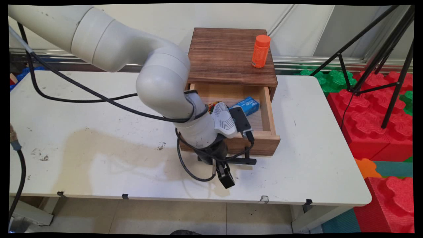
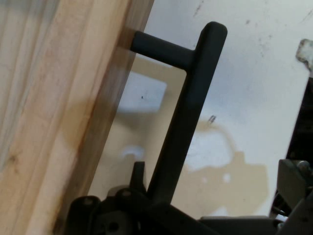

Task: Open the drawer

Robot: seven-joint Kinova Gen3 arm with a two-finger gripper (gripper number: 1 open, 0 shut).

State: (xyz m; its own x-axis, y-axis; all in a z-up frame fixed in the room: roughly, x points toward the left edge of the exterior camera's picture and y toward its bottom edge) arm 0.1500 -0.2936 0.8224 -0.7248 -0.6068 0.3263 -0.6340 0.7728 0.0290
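A dark wooden cabinet stands at the table's back, its light wooden drawer pulled out. Inside the drawer lies a blue carton; beside it a small colourful thing is mostly hidden by my arm. My gripper hangs low in front of the drawer, at the left end of its black handle. In the hand view the handle bar runs up between my open fingers. One fingertip sits in the gap by the drawer front, and the other finger is on the outer side.
An orange bottle stands on the cabinet top at the right. Black tripod legs and red foam blocks fill the floor to the right of the table. The table's front edge is close below my gripper. Black cables loop around my wrist.
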